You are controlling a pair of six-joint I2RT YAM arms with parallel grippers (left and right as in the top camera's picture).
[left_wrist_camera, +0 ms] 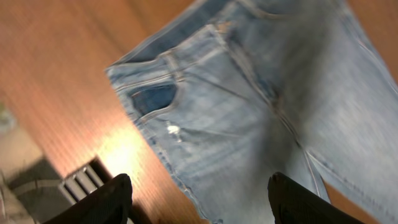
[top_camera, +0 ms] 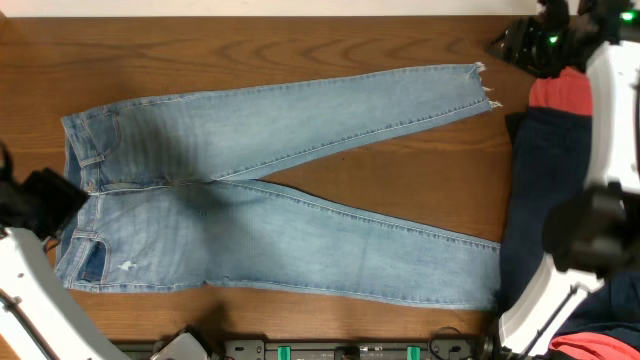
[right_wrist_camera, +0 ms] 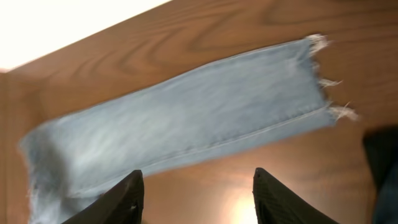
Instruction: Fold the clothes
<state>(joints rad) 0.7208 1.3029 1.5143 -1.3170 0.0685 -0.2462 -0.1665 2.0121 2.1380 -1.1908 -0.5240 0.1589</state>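
The light blue jeans (top_camera: 250,215) lie flat on the wooden table (top_camera: 400,170), waist at the left, legs spread to the right. The far leg ends in a frayed hem (top_camera: 482,85), which also shows in the right wrist view (right_wrist_camera: 317,81). The near leg (top_camera: 400,260) runs to the dark navy garment. The left wrist view shows the waist, a dark pocket patch (left_wrist_camera: 155,99) and a whitish distressed spot (left_wrist_camera: 173,129). My left gripper (left_wrist_camera: 198,199) is open and empty above the jeans' waist end. My right gripper (right_wrist_camera: 198,196) is open and empty above bare wood beside the far leg.
A dark navy garment (top_camera: 545,170) lies at the right, close to both hems, with a coral cloth (top_camera: 560,92) behind it and another red cloth (top_camera: 600,345) at the bottom right. My arms stand at the lower left (top_camera: 30,290) and right (top_camera: 550,295). A black rail (top_camera: 320,350) runs along the front edge.
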